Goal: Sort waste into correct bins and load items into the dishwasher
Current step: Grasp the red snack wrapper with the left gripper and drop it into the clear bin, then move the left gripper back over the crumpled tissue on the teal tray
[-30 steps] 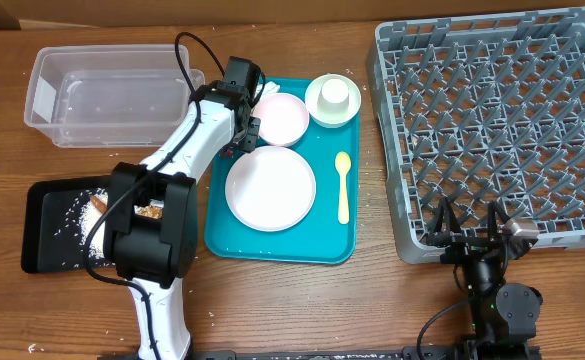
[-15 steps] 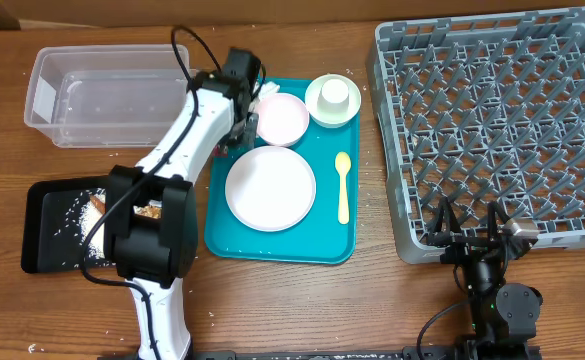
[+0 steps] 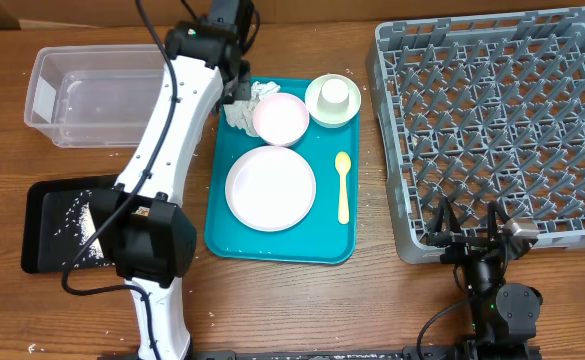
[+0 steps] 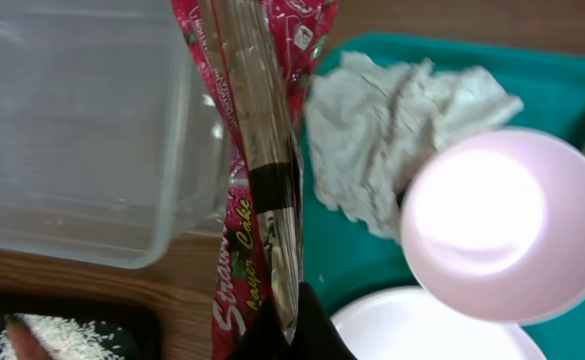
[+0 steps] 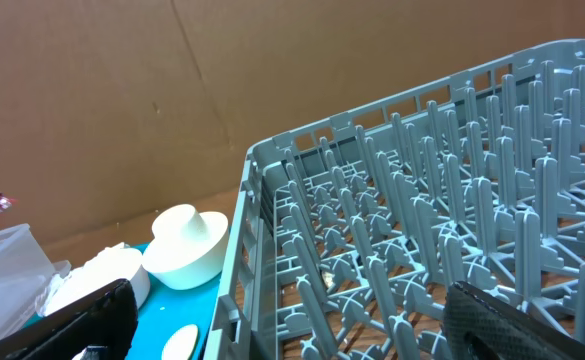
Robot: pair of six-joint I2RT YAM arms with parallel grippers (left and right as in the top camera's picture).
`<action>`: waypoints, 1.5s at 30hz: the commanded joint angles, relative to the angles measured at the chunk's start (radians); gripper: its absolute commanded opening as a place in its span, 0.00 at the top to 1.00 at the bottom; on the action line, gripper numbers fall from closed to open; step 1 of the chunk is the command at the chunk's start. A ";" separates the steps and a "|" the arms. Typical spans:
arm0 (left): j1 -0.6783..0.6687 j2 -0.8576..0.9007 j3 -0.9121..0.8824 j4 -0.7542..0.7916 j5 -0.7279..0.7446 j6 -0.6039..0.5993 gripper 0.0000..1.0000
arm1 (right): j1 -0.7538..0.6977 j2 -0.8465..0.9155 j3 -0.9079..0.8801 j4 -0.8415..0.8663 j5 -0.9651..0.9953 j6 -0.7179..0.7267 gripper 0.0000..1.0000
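Up at the 11 o'clock corner of the teal tray [image 3: 272, 245], the small dark-red wrapper [image 4: 234, 250] is pinched in the left gripper [image 4: 262, 150], whose jaws are closed fully on it. The foil runs lengthwise out beyond the tips of the closed jaws. From overhead the wrapper itself cannot be made out beneath the arm. Yellow script on the foil reads "Cake", with a word above it beginning "Straw"; the rest is creased or covered. At 3 o'clock from the wrapper the crumpled white paper napkin [image 4: 392, 130] lies on the teal tray, touching the pale pink bowl [image 4: 502, 225]. At 9 o'clock sits the clear plastic tub [image 3: 107, 95], its near wall just beside the wrapper. The white plate [image 3: 270, 188] lies at 6 o'clock from the bowl, with the yellow spoon [image 3: 343, 187] at the plate's 3 o'clock. The small white cup [image 3: 333, 92] stands in the whitish bowl [image 3: 317, 110]. The arm partly hides the black tray [image 3: 42, 235] and the white rice grains [image 3: 72, 210] scattered in it. Well apart, at the 6 o'clock edge of the grey dish rack [image 3: 497, 130], the right gripper [image 3: 469, 238] is spread wide and holds nothing.
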 commanded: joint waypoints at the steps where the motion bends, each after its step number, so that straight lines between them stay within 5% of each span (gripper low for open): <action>1: 0.064 -0.010 0.029 0.003 -0.103 -0.096 0.96 | 0.006 -0.011 -0.011 0.006 0.002 -0.006 0.00; 5: 0.150 -0.009 0.029 0.012 -0.103 -0.140 0.96 | 0.006 -0.011 -0.011 0.006 0.002 -0.006 0.00; 6: 0.187 -0.009 0.029 0.025 -0.101 -0.143 0.89 | 0.006 -0.011 -0.011 0.006 0.002 -0.006 0.00; 9: 0.253 -0.008 0.028 0.041 -0.057 -0.143 0.00 | 0.006 -0.011 -0.011 0.006 0.002 -0.006 0.00; 10: 0.268 -0.008 0.028 0.041 -0.031 -0.142 0.00 | 0.006 -0.011 -0.011 0.006 0.002 -0.006 0.00; 17: 0.325 -0.008 0.028 0.032 0.312 -0.028 0.00 | 0.006 -0.011 -0.011 0.006 0.002 -0.006 0.00; 21: 0.280 -0.008 0.027 0.046 0.550 0.082 0.14 | 0.006 -0.011 -0.011 0.006 0.002 -0.006 0.00; 26: 0.170 -0.008 0.027 0.072 0.542 0.129 0.32 | 0.006 -0.011 -0.011 0.006 0.002 -0.006 0.00; 27: 0.140 -0.008 0.026 0.080 0.507 0.128 0.41 | 0.006 -0.011 -0.011 0.006 0.002 -0.006 0.00; 30: 0.064 -0.008 0.021 0.108 0.366 0.113 0.96 | 0.006 -0.011 -0.011 0.006 0.002 -0.006 0.00; 35: -0.019 -0.008 -0.015 0.242 0.172 0.109 0.96 | 0.006 -0.011 -0.011 0.006 0.002 -0.006 0.00; 45: -0.009 -0.007 -0.153 0.450 0.161 0.102 0.96 | 0.006 -0.011 -0.011 0.006 0.002 -0.006 0.00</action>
